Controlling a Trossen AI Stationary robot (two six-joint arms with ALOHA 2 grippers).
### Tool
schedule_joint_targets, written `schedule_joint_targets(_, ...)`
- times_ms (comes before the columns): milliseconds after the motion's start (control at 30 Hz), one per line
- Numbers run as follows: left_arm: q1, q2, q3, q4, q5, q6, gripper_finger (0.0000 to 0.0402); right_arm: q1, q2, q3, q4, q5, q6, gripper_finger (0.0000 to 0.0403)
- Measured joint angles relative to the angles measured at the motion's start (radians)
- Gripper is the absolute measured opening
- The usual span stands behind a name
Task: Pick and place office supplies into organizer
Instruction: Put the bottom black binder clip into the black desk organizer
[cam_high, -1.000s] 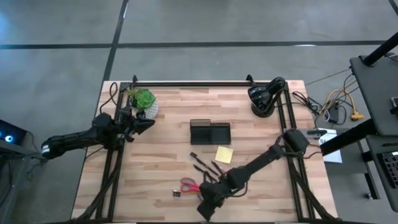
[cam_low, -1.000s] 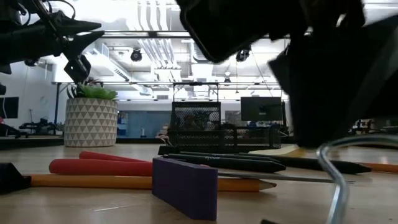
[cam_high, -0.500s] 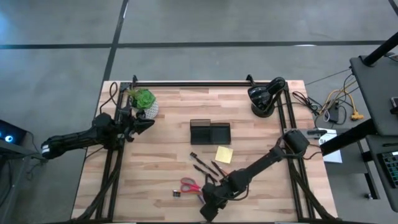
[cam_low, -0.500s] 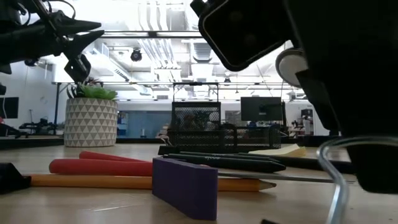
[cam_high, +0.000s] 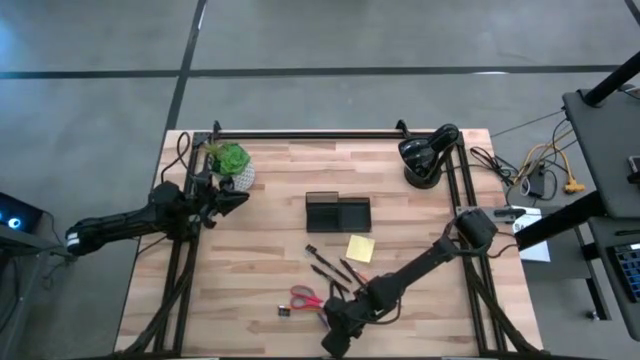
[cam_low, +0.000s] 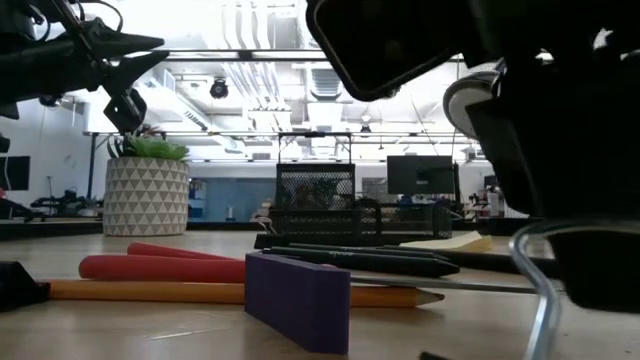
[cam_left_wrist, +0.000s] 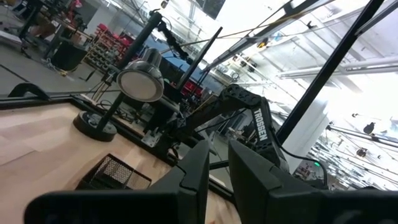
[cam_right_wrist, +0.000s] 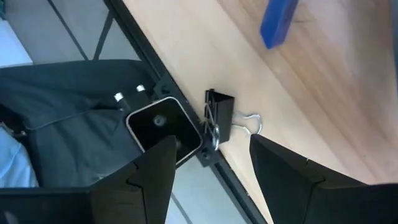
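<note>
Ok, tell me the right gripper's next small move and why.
Probably lower straight down and close. The right gripper is open over the table's front edge, with a black binder clip lying between its fingers, not yet gripped.

A green potted plant (cam_high: 231, 162) in a pale patterned pot stood near the far left corner of the wooden surface (cam_high: 260, 260), and a black desk lamp (cam_high: 424, 156) sat on its round base near the far right corner. Beyond the surface's right edge lay a tangle of cables (cam_high: 545, 170) on the grey floor (cam_high: 100, 100).
</note>
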Motion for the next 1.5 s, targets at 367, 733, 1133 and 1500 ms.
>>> schedule_joint_targets(367,0.000,0.007,0.003,0.001,0.000,0.002,0.0044,0.002,0.047,0.002,0.110,0.000,0.026,0.0198)
schedule_joint_targets(733,0.000,0.014,0.003,0.000,-0.001,0.002,0.0044,0.013,0.044,0.002,0.064,-0.001,0.021,0.0165)
schedule_joint_targets(1133,0.000,0.012,0.004,0.000,0.000,0.001,0.0044,0.011,0.043,0.002,0.066,0.002,0.026,0.0079)
schedule_joint_targets(1500,-0.001,0.013,0.004,0.000,0.000,0.000,0.0044,0.010,0.043,0.002,0.061,0.112,0.056,0.0043)
